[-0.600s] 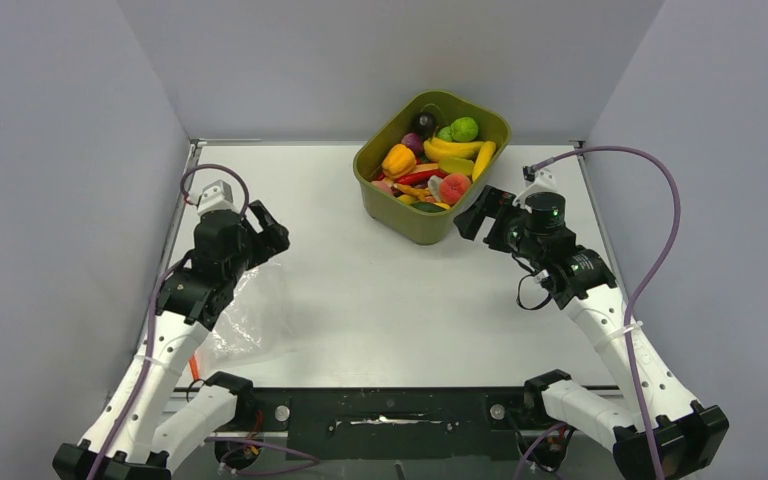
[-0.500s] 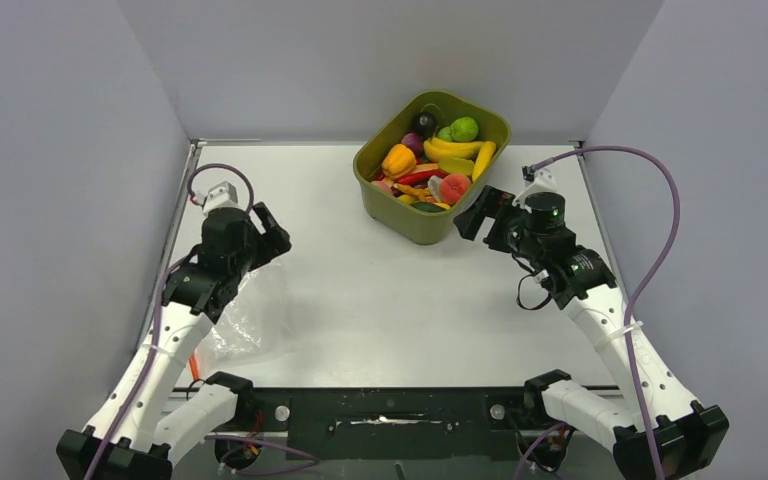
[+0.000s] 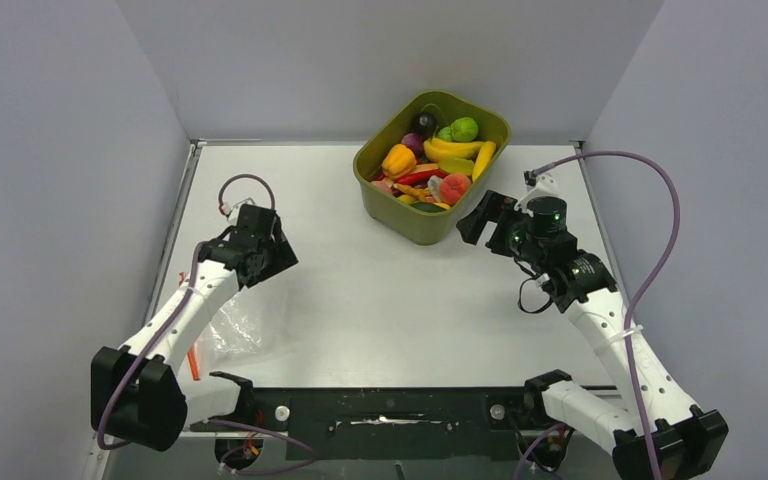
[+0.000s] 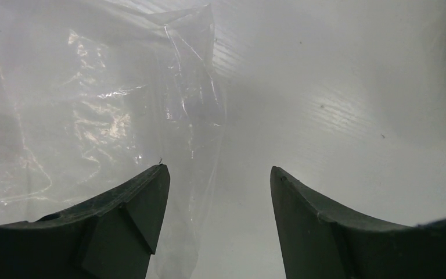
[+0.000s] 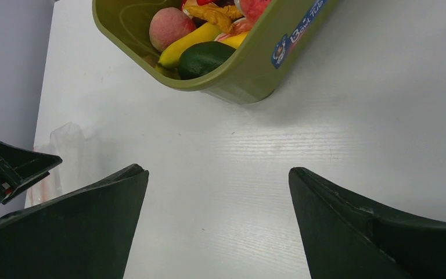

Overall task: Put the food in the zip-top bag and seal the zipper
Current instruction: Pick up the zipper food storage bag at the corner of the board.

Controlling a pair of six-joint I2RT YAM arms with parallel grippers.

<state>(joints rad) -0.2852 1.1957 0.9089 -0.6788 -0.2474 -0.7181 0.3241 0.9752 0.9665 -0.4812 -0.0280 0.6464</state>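
Top external: zip-top bag (image 3: 232, 325) lower left, olive tub (image 3: 430, 228) of food (image 3: 430, 160) upper centre. Wrist views: left fingers (image 4: 130, 200) apart by bag, right fingers (image 5: 90, 200) apart near tub.

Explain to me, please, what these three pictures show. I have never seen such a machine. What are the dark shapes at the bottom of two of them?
This is a robot with two arms bolted at the near edge of a white table. One picture comes from a fixed camera above and behind the arms. The other two come from a camera on each wrist; the dark shapes there are the two fingers of the left gripper and of the right gripper. Both are open and hold nothing. On the table stands a green tub full of toy food. A clear bag lies by the left arm, its orange-red zipper along its left side. The left gripper is above the bag's edge; the right one points at the tub.
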